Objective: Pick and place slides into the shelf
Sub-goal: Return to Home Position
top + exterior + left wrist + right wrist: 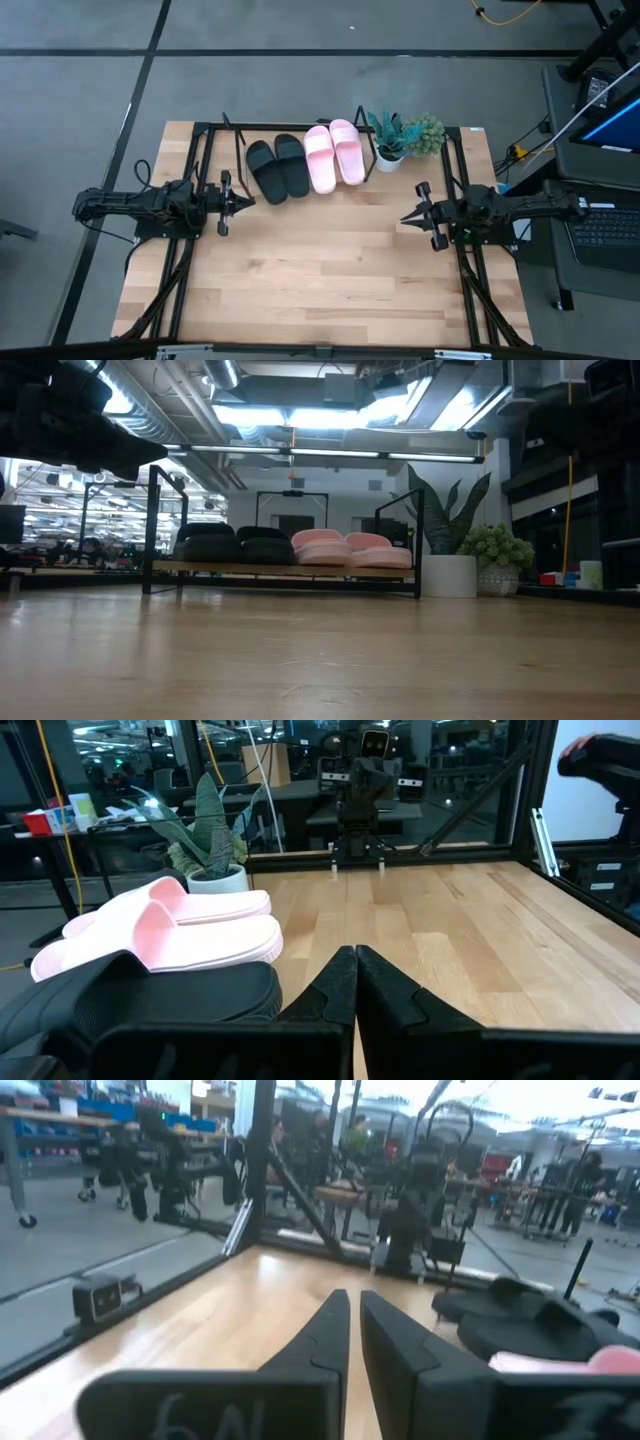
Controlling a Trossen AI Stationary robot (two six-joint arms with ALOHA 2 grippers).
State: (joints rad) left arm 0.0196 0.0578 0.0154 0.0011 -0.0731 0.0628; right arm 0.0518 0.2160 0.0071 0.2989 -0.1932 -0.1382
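Two black slides (278, 167) and two light pink slides (334, 153) lie side by side on the shelf (300, 190) at the table's far edge, soles down on its board. The low view shows them in a row: black (235, 546), pink (350, 548), inside the black wire frame (152, 530). My left gripper (246, 202) hovers near the shelf's left end, shut and empty, fingers (352, 982) pointing right. My right gripper (406, 218) waits right of centre, shut and empty (352, 1330), pointing left.
Two potted plants stand right of the shelf: a spiky one in a white pot (387, 140) and a bushy one (424, 133). Bare wooden tabletop (320, 270) stretches between and in front of the arms. Black frame rails (195, 160) run along both sides.
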